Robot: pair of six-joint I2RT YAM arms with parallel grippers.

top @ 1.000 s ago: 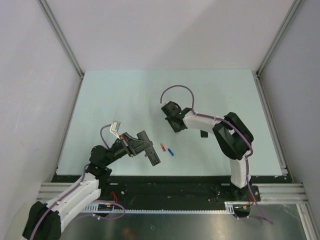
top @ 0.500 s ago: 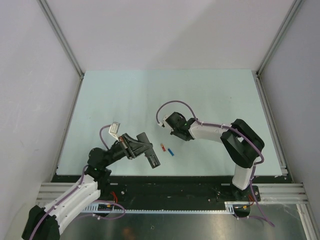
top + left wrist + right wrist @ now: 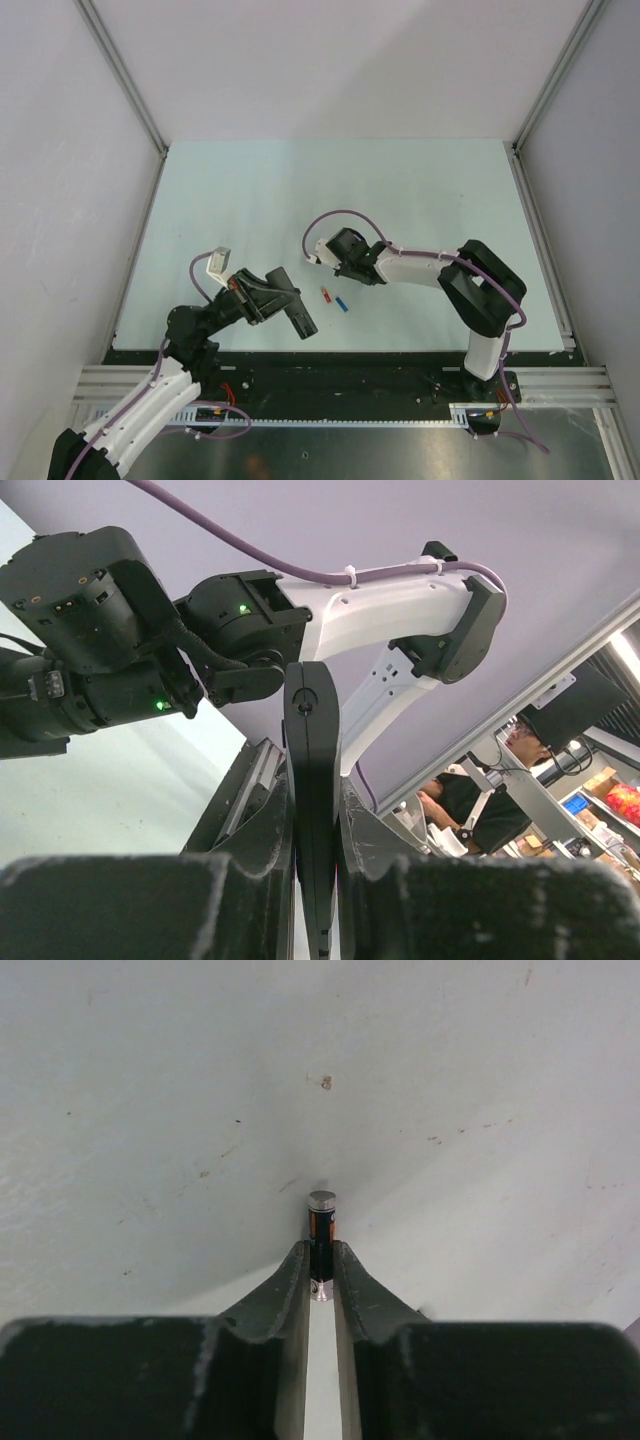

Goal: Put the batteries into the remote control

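My left gripper (image 3: 272,296) is shut on the remote control (image 3: 296,311), a slim black bar that sticks out past the fingers toward the table's middle. In the left wrist view the remote control (image 3: 311,770) stands edge-on between the pads of the left gripper (image 3: 313,815). My right gripper (image 3: 344,267) is low over the table, and in its wrist view the right gripper (image 3: 320,1252) is slightly open at a dark battery (image 3: 321,1222) with an orange band. A red-orange battery (image 3: 325,294) and a blue battery (image 3: 342,303) lie side by side on the table between the two grippers.
The pale green table (image 3: 420,190) is walled by white panels and aluminium posts (image 3: 545,95). A black rail (image 3: 340,358) runs along the near edge by the arm bases. The right arm (image 3: 380,600) fills the background of the left wrist view.
The right arm has moved a little toward the loose batteries, and its jaws have eased slightly. The left arm has shifted a little left and nearer with the remote control.
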